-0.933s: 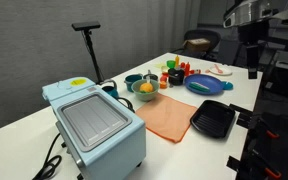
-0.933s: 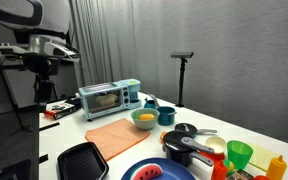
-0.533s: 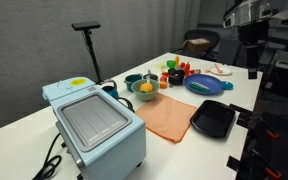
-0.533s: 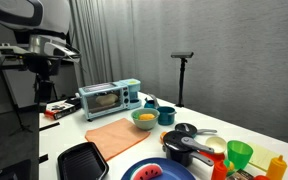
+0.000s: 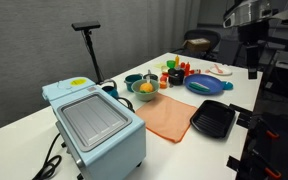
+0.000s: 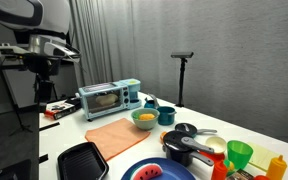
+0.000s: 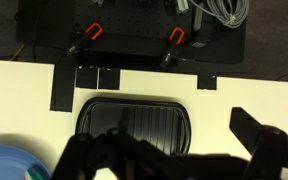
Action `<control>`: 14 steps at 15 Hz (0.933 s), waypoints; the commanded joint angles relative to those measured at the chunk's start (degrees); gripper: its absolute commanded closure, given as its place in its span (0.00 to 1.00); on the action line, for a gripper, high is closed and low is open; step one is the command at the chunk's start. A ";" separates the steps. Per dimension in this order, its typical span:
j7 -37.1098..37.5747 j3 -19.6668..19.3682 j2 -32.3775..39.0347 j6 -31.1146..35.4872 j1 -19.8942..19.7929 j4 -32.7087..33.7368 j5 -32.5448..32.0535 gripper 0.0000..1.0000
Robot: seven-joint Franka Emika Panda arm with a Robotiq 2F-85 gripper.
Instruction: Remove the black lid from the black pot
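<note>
While jaws gape, pan (image 7: 134,115) near table (image 7: 24,85) edge

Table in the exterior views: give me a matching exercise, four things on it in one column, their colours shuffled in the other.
Things:
1. toaster oven
2. cloth
3. square ridged pan
4. cup next to the bottles

Colours:
A. black
B. orange
C. light blue
D. green

Pairs: 1-C, 2-B, 3-A, 4-D
</note>
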 commanded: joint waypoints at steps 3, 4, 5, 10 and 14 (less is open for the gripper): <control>2.95 -0.10 2.86 -0.34 -1.84 1.68 2.33 0.00; 5.68 -0.11 3.47 0.88 -2.86 1.85 2.30 0.00; 7.51 -0.27 3.61 3.11 -3.94 1.67 1.84 0.00; 14.69 -0.57 8.06 18.57 -8.84 2.62 -0.93 0.00; 21.41 -0.53 13.54 31.62 -12.29 5.43 -5.54 0.00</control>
